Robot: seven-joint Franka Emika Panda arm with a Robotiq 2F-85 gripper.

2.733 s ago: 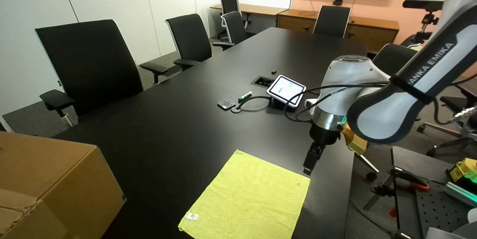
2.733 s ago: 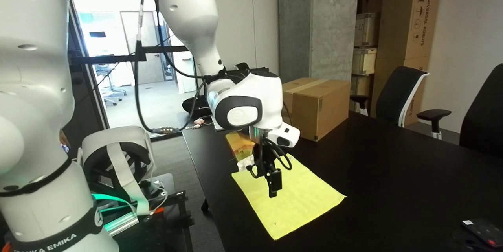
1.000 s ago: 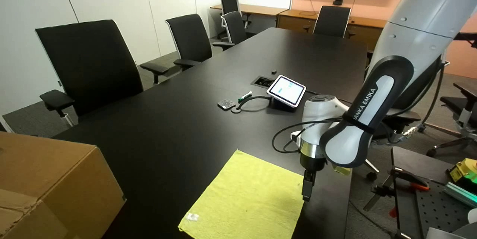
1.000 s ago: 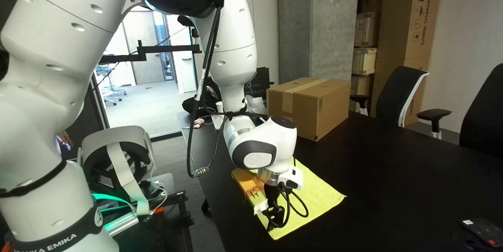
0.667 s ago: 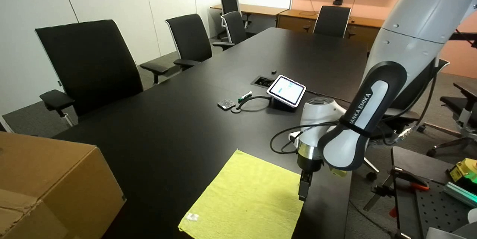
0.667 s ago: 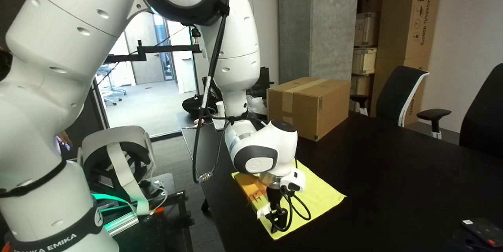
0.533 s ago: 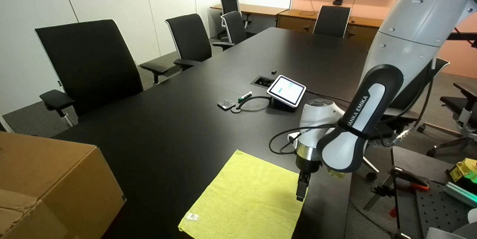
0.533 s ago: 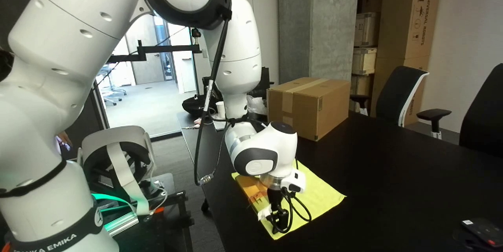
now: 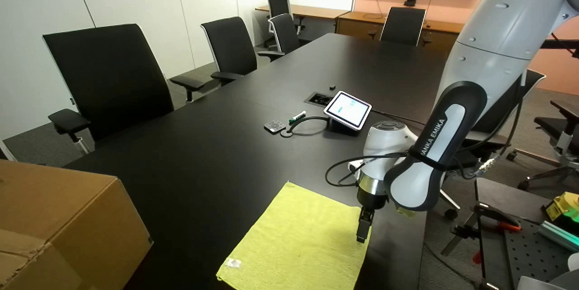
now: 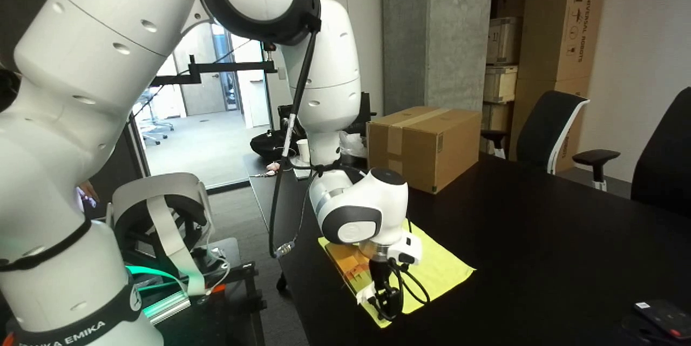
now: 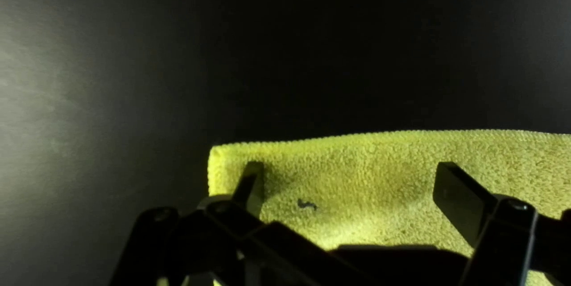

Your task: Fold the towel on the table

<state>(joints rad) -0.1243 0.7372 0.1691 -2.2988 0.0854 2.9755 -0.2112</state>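
Meeting room (image 9: 131,0) around me, long black tabletop (image 9: 212,163), office chairs (image 9: 106,75), cardboard box (image 9: 72,233), yellow-green towel (image 9: 298,238) near the edge, one end cut off in an exterior view, pincer (image 11: 350,166) spread wide over a corner, contact hard to make out.

White arm (image 10: 113,17), black cables (image 10: 304,68), black claw (image 11: 350,176)

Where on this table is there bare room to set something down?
In an exterior view, the table is bare between the cardboard box, the towel and the small flat square, and between the small black block and the far-end chair. It's crowded where the tablet, marker and square sit close, and where the end effector is at a towel corner.
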